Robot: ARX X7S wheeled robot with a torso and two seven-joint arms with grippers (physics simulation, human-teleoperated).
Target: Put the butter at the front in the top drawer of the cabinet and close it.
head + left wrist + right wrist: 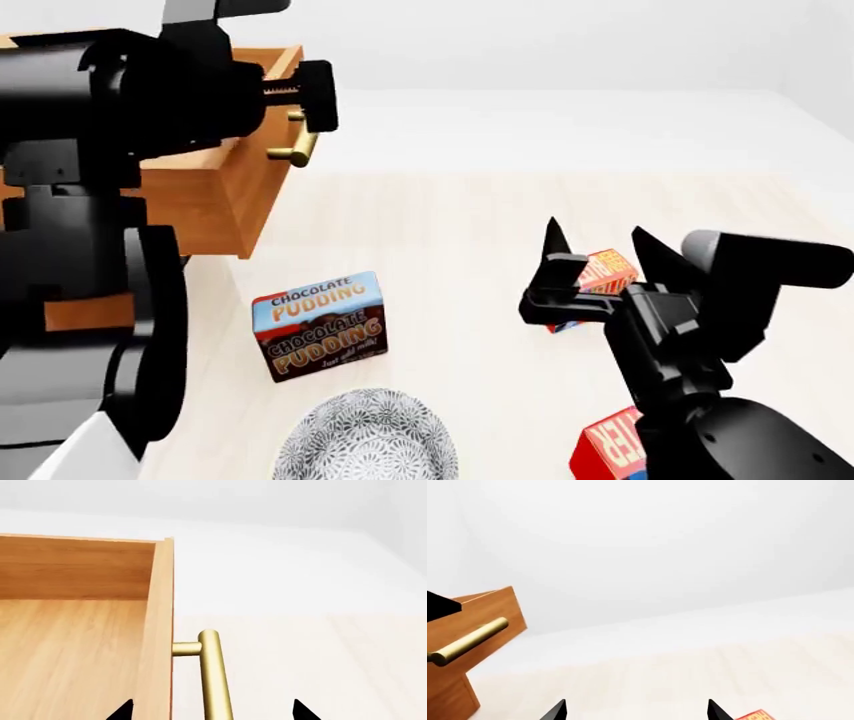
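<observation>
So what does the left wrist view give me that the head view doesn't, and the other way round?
Only the left wrist view shows the bare inside of the open top drawer up close. Only the head view shows the pudding box, the patterned bowl, two red boxes and the open right gripper. Both show the brass handle and the left gripper at it.

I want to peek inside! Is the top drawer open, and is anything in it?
Open. The top drawer is pulled out, its brass handle forward. The part of its wooden floor in view is bare; the rest is out of sight.
</observation>
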